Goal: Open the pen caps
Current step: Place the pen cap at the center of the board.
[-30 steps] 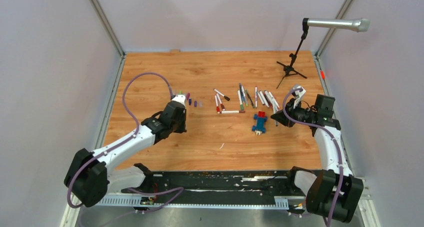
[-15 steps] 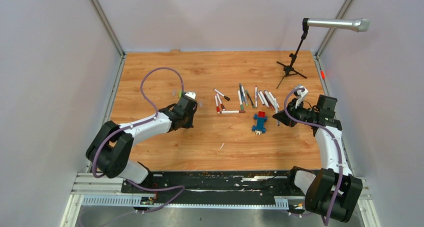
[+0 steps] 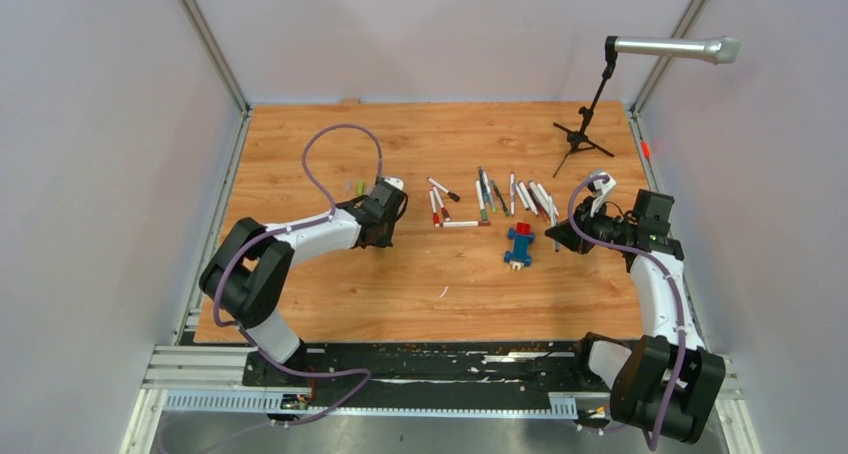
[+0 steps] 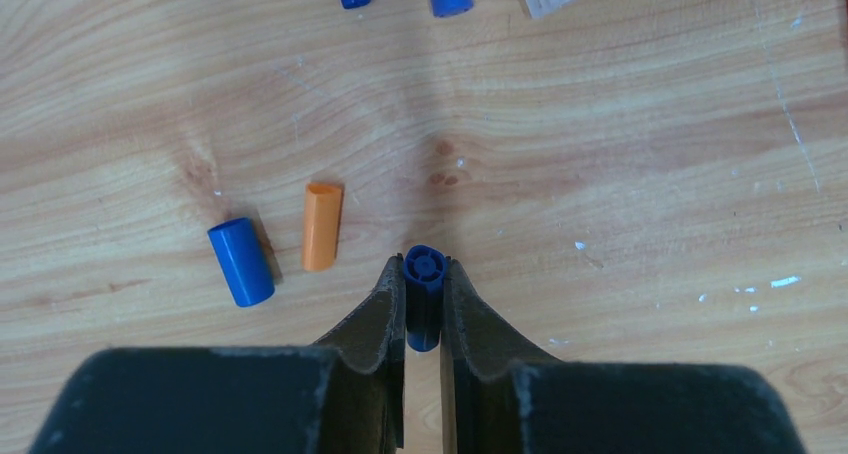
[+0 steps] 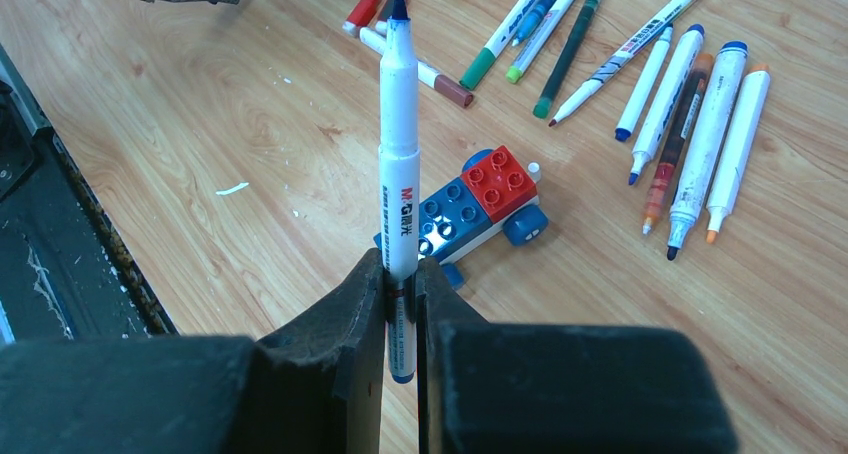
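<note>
gripping, left: left gripper (image 4: 424, 284) pinched tight around a blue cap (image 4: 424, 266), over the wood beside a loose orange cap (image 4: 321, 226).
gripping, right: right gripper (image 5: 400, 269) clamped on a white marker (image 5: 399, 124), tip bare.
risk: dropped rather than set down, the round cap may roll away; the exposed tip could smear the table (image 5: 200, 124).

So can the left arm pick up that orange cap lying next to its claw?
Probably not yet. The orange cap lies beside the left claw with nothing between them, so the path looks free, but the claw is shut on a blue cap and would likely need to release it first.
</note>
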Available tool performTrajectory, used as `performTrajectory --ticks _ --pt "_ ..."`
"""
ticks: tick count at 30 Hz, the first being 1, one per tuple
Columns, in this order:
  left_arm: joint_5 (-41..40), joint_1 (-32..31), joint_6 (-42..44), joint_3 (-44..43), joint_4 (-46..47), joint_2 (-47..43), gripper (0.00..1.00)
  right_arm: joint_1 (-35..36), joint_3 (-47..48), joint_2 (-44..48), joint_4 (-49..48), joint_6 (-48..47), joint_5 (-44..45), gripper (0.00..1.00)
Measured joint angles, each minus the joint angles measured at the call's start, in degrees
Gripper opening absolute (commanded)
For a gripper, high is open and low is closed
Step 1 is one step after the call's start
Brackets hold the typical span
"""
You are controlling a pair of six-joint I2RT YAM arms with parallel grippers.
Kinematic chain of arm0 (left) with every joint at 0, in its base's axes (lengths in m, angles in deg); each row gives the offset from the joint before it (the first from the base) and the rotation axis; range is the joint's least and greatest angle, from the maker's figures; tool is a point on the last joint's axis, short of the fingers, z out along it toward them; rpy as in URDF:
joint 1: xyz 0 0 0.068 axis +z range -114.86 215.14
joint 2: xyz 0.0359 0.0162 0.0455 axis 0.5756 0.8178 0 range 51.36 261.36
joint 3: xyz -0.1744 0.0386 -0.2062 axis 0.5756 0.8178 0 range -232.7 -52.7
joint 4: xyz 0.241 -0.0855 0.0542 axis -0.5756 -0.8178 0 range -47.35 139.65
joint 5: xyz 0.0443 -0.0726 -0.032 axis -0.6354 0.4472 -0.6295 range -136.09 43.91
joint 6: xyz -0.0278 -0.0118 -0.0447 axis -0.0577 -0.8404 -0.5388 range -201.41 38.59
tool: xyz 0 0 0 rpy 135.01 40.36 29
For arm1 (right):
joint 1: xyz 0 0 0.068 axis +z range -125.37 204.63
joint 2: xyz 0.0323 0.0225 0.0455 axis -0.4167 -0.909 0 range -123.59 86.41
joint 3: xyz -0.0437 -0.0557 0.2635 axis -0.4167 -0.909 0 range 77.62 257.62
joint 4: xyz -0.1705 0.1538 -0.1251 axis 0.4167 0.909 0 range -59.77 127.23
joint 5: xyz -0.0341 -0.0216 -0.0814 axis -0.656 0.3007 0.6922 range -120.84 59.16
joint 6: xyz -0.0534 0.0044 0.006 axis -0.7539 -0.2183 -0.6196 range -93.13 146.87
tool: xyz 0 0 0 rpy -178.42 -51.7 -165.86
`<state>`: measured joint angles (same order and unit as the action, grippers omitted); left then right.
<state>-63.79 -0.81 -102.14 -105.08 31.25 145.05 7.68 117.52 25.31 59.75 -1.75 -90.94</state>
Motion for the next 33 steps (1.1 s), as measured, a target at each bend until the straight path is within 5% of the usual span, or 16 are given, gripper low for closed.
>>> performTrajectory --ticks 22,28,33 --pt "-2.14 0.00 0.74 -4.44 -6.51 -0.33 0.38 -0.02 0.00 0.02 0.02 -0.02 0.04 0.00" --pt "-0.72 0.00 1.29 -4.09 -7.32 -8.57 0.60 -0.02 0.00 0.07 0.02 -0.07 1.22 0.00" --pt "0.17 0.00 1.49 -1.05 -6.75 -20.61 0.99 -0.02 1.90 -0.87 1.64 -1.44 5.86 0.04"
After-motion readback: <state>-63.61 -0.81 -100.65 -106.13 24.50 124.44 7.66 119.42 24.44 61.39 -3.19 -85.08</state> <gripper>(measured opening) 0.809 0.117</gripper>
